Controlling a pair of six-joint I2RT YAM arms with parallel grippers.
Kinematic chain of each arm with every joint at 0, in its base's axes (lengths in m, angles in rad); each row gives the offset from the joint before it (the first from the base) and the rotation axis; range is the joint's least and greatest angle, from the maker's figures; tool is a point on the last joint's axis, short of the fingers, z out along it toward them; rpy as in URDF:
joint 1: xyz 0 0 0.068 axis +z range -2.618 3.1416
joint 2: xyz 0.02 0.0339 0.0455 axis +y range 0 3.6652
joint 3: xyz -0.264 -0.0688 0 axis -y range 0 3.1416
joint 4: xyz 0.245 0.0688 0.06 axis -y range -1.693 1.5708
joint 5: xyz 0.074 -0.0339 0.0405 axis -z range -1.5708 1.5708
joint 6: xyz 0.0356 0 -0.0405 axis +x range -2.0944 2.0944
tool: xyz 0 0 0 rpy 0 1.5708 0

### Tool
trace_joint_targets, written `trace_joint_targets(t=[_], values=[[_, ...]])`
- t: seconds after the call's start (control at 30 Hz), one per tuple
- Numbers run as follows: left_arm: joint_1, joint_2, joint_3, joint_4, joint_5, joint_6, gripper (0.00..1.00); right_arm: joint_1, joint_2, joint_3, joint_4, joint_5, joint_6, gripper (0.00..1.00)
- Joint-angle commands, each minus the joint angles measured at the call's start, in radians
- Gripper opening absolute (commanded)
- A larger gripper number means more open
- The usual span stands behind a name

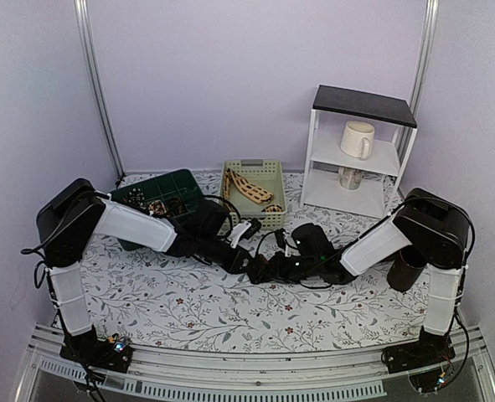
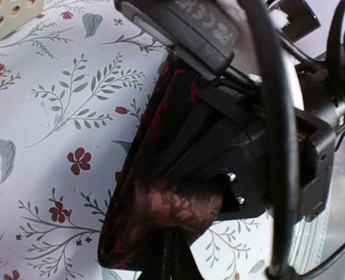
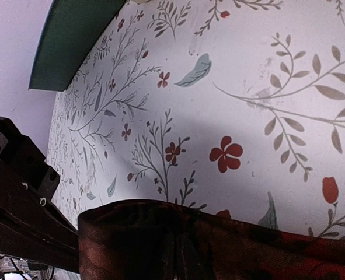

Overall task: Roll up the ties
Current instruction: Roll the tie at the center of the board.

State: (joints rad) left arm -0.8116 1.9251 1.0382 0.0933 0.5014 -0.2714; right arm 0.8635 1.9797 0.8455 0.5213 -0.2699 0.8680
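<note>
Mid-bench (image 1: 197,310): left pincer (image 1: 249,263) and right pincer (image 1: 272,268) nearly tip to tip, both clamped shut on the dark red-flecked tie (image 2: 154,210), fabric bunched between them. Behind: green bin (image 1: 180,180) with small patterned coils (image 1: 153,205); beige basket (image 1: 268,219) holding the beige tie (image 1: 247,188).

From above, the dark tie (image 2: 160,204) is hidden under the left end effector (image 1: 251,261) and right end effector (image 1: 272,268); only the right wrist view crops it below.
</note>
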Motion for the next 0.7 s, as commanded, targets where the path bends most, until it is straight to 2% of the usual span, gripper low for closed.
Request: trace_joint_targets(t=[0.0, 0.17, 0.43, 0.47, 0.53, 0.67], values=[[-0.019, 0.028, 0.02, -0.039, -0.048, 0.026, 0.0, 0.005, -0.049, 0.003, -0.159, 0.08, -0.04, 0.06], [-0.026, 0.032, 0.044, -0.069, -0.058, 0.036, 0.0, 0.011, -0.084, 0.0, -0.201, 0.102, -0.038, 0.0], [-0.027, 0.081, 0.072, -0.091, -0.061, 0.033, 0.0, 0.014, -0.118, -0.011, -0.221, 0.115, -0.056, 0.0], [-0.026, 0.081, 0.074, -0.092, -0.06, 0.033, 0.0, 0.009, -0.126, 0.005, -0.263, 0.095, -0.069, 0.01], [-0.025, 0.078, 0.07, -0.087, -0.05, 0.029, 0.0, -0.016, -0.155, 0.037, -0.347, 0.074, -0.083, 0.1], [-0.025, 0.078, 0.071, -0.089, -0.046, 0.029, 0.0, -0.033, -0.204, 0.029, -0.404, 0.067, -0.076, 0.12]])
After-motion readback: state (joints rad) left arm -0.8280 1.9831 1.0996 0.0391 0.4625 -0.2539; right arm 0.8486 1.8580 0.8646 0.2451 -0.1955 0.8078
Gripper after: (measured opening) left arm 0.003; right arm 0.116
